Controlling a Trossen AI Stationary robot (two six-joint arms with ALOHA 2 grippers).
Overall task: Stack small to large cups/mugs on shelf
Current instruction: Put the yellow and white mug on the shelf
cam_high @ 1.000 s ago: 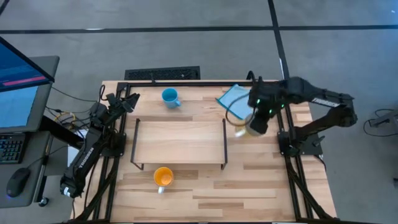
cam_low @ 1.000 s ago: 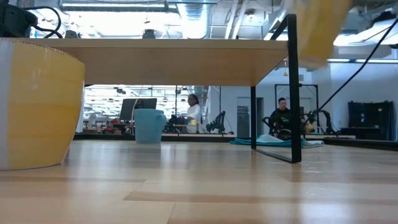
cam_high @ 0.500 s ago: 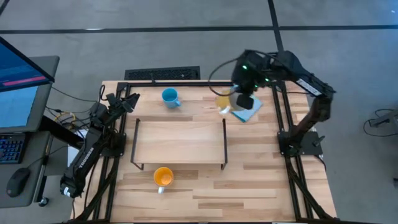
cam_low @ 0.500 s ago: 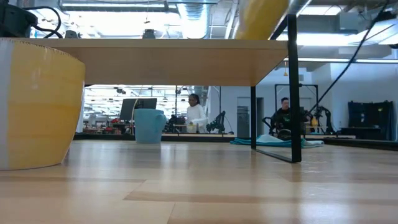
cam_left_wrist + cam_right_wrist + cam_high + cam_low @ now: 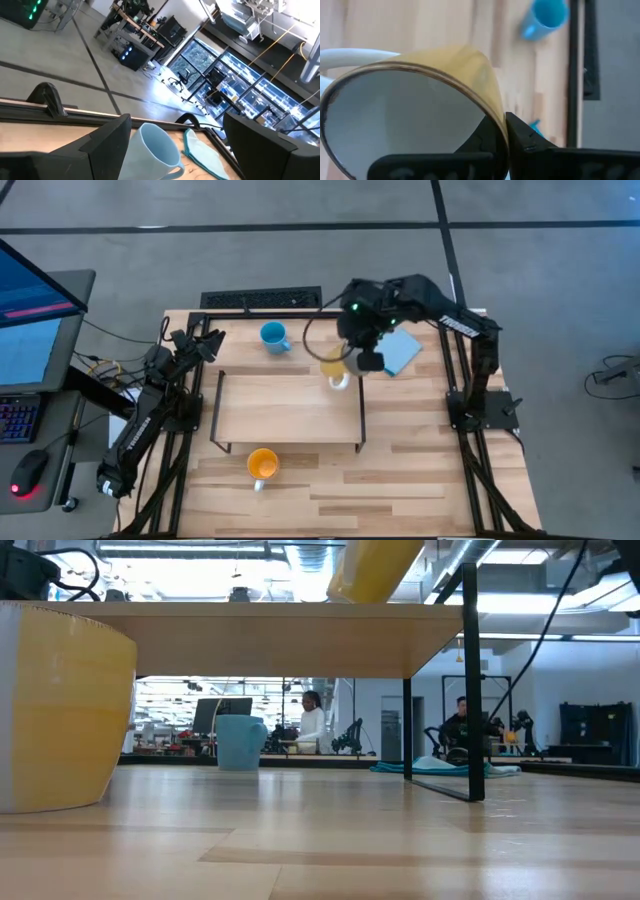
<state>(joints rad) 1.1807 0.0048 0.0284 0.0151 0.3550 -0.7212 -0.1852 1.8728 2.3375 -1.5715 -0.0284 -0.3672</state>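
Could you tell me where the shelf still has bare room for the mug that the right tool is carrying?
The shelf board is bare from its left wire legs across the middle. Its far right corner is crowded: the right tool holds the yellowish, white-handled mug over that edge. The blue mug and orange mug stand on the table, off the shelf.

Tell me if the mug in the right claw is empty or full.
Empty: the right wrist view looks into the mug, pinched at its rim by the right claw, showing only bare white inside.

— What are you losing sight of near the right gripper (image 5: pixel 362 361)?
— Its body is hiding part of the yellow mug (image 5: pixel 335 366); the frame edge is cropping that mug's rim in your wrist view.
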